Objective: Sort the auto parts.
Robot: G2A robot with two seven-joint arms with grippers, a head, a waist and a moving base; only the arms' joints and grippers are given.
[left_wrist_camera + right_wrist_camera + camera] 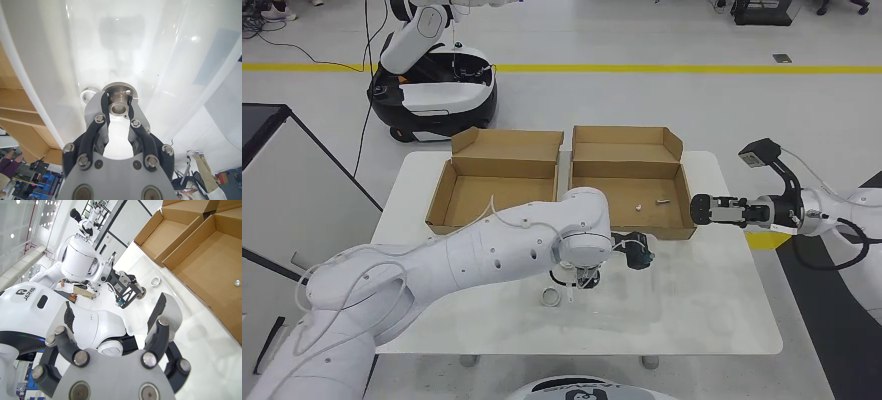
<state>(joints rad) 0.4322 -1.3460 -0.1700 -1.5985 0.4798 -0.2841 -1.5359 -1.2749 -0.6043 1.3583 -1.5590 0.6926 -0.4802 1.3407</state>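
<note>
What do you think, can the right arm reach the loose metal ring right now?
Probably not cleanly: the left end effector, shut on a flanged bushing, stands beside the ring, crowding the path of the right end effector.

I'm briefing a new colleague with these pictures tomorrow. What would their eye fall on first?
First, the left gripper, shut on a flanged metal bushing near the front middle of the white table, with a loose metal ring close beside it. Next, the two open cardboard boxes side by side at the table's far edge. The right gripper hangs open by the near corner of the one holding small parts.
</note>
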